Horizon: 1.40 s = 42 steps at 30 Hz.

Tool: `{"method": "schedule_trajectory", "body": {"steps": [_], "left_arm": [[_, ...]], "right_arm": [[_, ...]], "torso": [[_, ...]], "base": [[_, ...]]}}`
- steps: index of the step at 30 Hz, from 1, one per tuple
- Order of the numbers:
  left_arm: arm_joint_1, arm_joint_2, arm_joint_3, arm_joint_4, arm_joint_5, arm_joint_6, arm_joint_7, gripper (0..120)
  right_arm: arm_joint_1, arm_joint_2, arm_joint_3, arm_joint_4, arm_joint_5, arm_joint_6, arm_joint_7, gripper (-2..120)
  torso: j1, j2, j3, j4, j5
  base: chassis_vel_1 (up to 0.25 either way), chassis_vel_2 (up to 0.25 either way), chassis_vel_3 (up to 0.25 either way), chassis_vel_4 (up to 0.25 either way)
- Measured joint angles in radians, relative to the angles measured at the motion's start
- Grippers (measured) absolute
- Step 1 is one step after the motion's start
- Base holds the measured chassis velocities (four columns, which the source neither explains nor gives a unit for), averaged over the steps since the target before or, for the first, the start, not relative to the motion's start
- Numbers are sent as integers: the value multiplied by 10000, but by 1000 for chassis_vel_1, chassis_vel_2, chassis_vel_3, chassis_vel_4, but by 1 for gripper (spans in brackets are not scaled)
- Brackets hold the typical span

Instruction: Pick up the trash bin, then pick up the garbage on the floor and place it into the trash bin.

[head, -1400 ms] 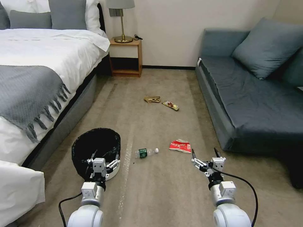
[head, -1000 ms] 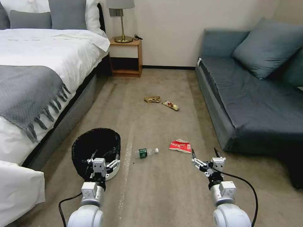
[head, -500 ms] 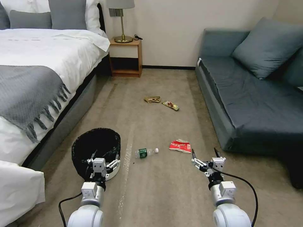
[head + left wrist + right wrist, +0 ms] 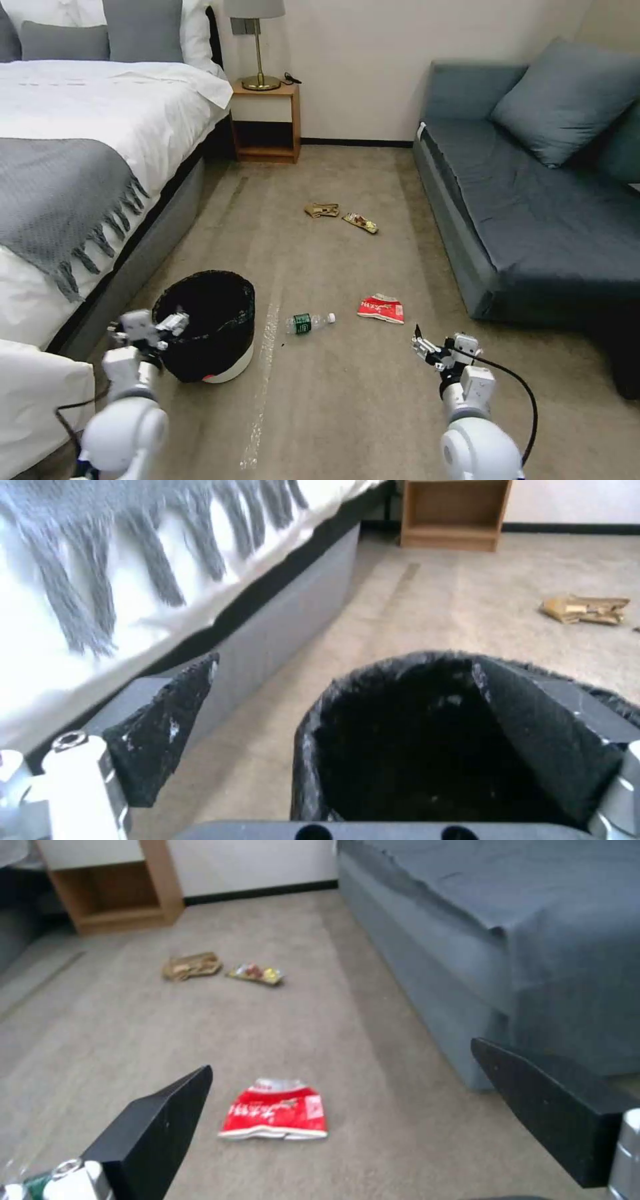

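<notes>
The trash bin (image 4: 212, 327), white with a black liner, stands on the carpet beside the bed. My left gripper (image 4: 172, 321) is open at its left rim. In the left wrist view the left gripper (image 4: 343, 662) straddles the trash bin's rim (image 4: 313, 730), one finger over the liner and one outside. The garbage lies on the floor: a clear bottle (image 4: 309, 323), a red-and-white packet (image 4: 381, 309), a tan wrapper (image 4: 322, 210) and a snack wrapper (image 4: 361, 223). My right gripper (image 4: 435, 341) hangs open just short of the packet (image 4: 277, 1110), empty (image 4: 341, 1056).
A bed (image 4: 73, 167) with a grey fringed throw runs along the left. A blue-grey sofa (image 4: 533, 220) lines the right. A wooden nightstand (image 4: 267, 123) with a lamp stands at the back wall. Carpet lies between them.
My left arm has swung out to the left, and its gripper now reaches the bin from its left rim instead of its near side. The right arm has drawn back slightly and turned.
</notes>
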<state>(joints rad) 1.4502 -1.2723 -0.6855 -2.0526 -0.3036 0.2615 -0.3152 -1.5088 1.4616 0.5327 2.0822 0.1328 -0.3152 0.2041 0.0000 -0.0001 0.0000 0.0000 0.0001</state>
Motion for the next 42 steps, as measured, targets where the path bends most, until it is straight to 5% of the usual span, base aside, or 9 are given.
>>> {"method": "schedule_trajectory", "body": {"steps": [14, 23, 27, 31, 42], "left_arm": [[-278, 73, -21, 482, 32, 143, -325, 100], [-1429, 1051, -352, 944, -2618, 1726, -981, 99], [-1644, 1718, -527, 866, -4102, 3194, -1318, 99], [-1894, 1870, -540, 916, -4953, 4135, -1792, 99], [-2098, 1875, -433, 1165, -5233, 4833, -2217, 98]], "right_arm": [[161, 44, 161, -270, -123, 408, -134, 100], [128, 290, 103, -748, -759, 866, -237, 100], [87, 308, 169, -836, -853, 947, -279, 100], [91, 309, 240, -832, -859, 966, -291, 100], [244, 254, 220, -863, -853, 966, -296, 100]], "torso": [[0, 0, 0, 1, -3], [0, 0, 0, -1, -2], [0, 0, 0, 1, -2], [0, 0, 0, -1, -1], [0, 0, 1, 2, -1]], "base": [[0, 0, 0, 0], [0, 0, 0, 0], [0, 0, 0, 0], [0, 0, 0, 0], [0, 0, 0, 0]]}}
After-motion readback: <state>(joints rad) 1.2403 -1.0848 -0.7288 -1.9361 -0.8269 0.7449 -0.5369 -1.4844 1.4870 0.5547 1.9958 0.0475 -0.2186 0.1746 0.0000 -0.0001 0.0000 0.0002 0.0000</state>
